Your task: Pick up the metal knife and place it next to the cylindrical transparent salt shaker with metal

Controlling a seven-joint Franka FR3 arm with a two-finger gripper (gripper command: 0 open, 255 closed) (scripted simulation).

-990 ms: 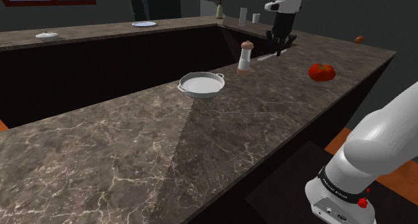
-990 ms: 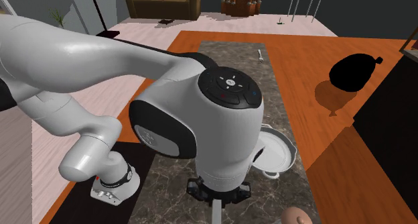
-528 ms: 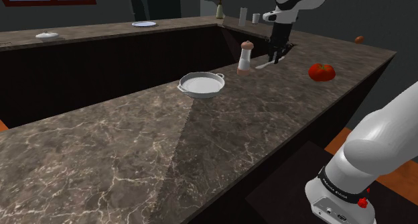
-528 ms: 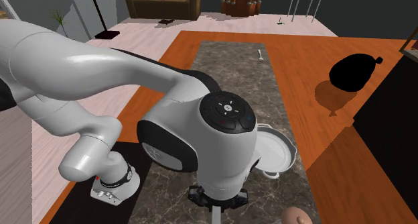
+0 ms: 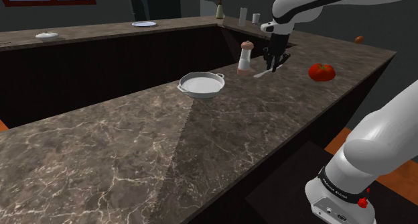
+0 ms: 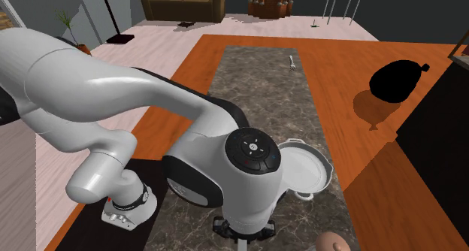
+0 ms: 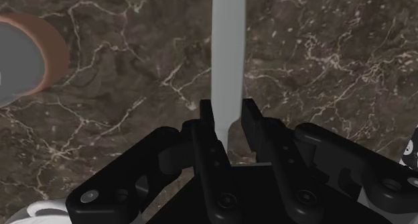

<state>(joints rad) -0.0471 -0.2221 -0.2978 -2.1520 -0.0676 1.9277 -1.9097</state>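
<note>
I see the marble counter (image 5: 201, 135) under my arm (image 5: 315, 1). A pan (image 5: 201, 85) sits near the shaker (image 5: 246, 58). My claw (image 7: 229, 108) is clamped on the knife (image 7: 226, 48), its blade lying level just beside the shaker.

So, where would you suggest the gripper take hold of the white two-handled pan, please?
Probably its thin rim, from straight above, with the wall between the jaws. The white pan sits flat with its open side up and looks too wide to span across, so pinching the rim seems safer than closing on the whole body.
</note>
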